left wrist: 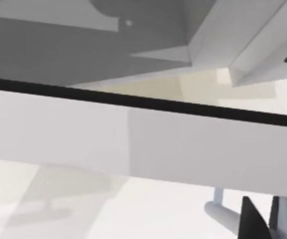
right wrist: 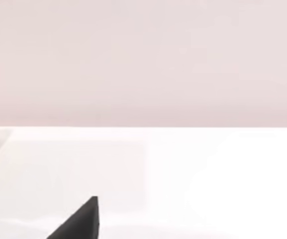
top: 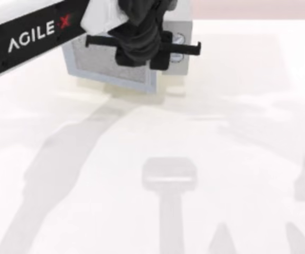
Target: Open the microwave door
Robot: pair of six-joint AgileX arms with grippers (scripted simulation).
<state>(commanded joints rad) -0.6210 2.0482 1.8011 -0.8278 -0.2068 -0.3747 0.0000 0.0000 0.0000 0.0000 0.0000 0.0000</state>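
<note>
At the far edge of the table (top: 205, 159), a little left of its middle, stands the microwave (top: 181, 26), a small silver-grey box with two round knobs (top: 178, 38) stacked on its front. The microwave door (top: 110, 66), a grey panel with a speckled mesh window, faces the near side and looks swung slightly out at its right-hand edge, though how far it is ajar I cannot tell from above. My left arm (top: 30, 37), white and black with the AgileX lettering, reaches in from the far left corner, and the left gripper (top: 144, 45) hangs dark over the door's upper edge, close against the front of the oven. Whether its fingers are closed on anything cannot be made out. From the left wrist view pale and grey panels of the oven show, very close, with the dark gripper fingers at the door's pale handle and some of the table. My right gripper (right wrist: 78, 221) shows only as one dark fingertip over the bare table in the right wrist view, so its state cannot be told.
</note>
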